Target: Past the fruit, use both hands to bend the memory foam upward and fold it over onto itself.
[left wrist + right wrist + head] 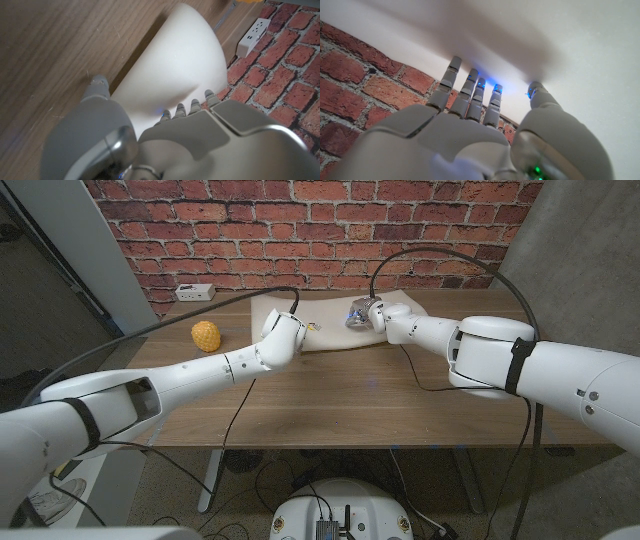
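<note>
The white memory foam (335, 330) lies at the back of the wooden table (330, 395), below the brick wall. A yellow fruit (206, 335) sits to its left. My left hand (284, 330) is at the foam's left end. In the left wrist view the foam (175, 65) curves upward, with the fingers (192, 106) behind its edge and the thumb (98, 86) in front. My right hand (366, 312) is on the foam's right part. In the right wrist view its fingertips (470, 82) and thumb (538, 94) meet the foam (560, 45) at its edge.
A white power strip (195, 292) lies at the table's back left, near the wall; it also shows in the left wrist view (254, 35). Black cables (420, 255) run over the table behind both arms. The table's front half is bare wood.
</note>
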